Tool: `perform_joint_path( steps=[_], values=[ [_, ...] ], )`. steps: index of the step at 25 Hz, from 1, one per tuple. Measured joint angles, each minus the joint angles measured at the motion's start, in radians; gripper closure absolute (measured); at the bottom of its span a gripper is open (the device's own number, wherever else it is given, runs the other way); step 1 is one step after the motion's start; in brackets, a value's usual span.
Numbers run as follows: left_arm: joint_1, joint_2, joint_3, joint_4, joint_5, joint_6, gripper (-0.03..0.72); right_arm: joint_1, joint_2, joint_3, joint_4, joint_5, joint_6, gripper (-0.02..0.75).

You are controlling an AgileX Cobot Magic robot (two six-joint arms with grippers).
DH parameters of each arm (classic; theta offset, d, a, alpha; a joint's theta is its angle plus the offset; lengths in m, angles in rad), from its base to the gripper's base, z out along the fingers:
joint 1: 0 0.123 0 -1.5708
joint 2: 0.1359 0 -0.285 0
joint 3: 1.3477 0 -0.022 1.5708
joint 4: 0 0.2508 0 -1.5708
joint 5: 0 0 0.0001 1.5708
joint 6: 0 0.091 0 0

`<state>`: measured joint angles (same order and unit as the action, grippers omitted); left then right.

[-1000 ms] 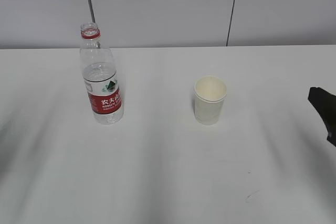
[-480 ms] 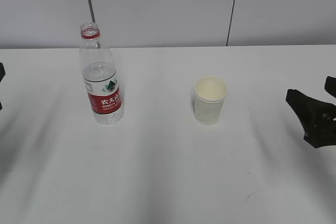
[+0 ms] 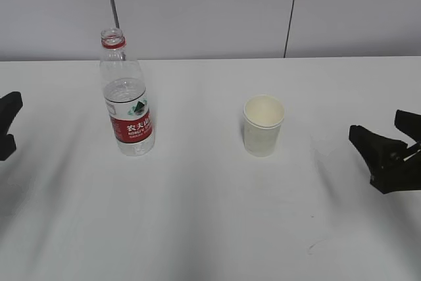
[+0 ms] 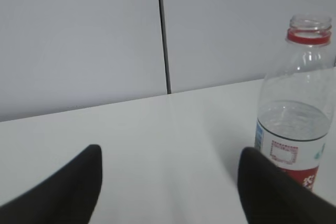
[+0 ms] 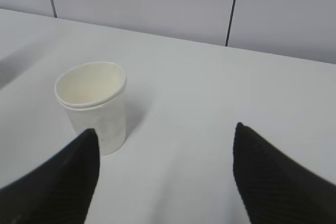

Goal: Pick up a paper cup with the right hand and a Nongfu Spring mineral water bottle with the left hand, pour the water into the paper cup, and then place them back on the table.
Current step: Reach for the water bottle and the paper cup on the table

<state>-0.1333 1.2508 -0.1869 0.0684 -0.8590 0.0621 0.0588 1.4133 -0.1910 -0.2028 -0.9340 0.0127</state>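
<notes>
The right hand (image 3: 388,153) sits at the 3 o'clock edge of the exterior view with its fingers spread apart and nothing between them; its wrist camera shows the paper cup (image 5: 93,106) ahead at about 10 o'clock, outside the gap. The left hand (image 3: 6,133) shows only as dark fingertips at the 9 o'clock edge, likewise parted and empty, with the Nongfu Spring mineral water bottle (image 4: 294,114) off toward 3 o'clock in its wrist view. The cup stands upright near the middle of the table (image 3: 210,228), the bottle upright and uncapped at 10 o'clock from it, well apart. The cup looks light and thin-walled, likely to crush under a hard squeeze, so a gentle grip across its mid-wall seems best. The bottle, about half full of water (image 3: 125,93), should be heavier and smooth; the labelled waist looks the surest hold. Half a second ago the left fingertips barely showed, and the right hand has come slightly further in toward the cup.
</notes>
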Motion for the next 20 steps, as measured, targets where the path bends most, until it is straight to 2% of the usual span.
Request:
perform_joint_path(
  steps=[9,20],
  values=[
    [0.0,0.063,-0.002,0.058,0.001,-0.028,0.193,0.0,0.078,-0.013,-0.022,-0.046,0.0,0.15],
    [0.0,0.109,-0.008,0.151,0.016,-0.127,0.193,0.0,0.095,-0.021,-0.083,-0.093,0.0,0.15]
  ],
)
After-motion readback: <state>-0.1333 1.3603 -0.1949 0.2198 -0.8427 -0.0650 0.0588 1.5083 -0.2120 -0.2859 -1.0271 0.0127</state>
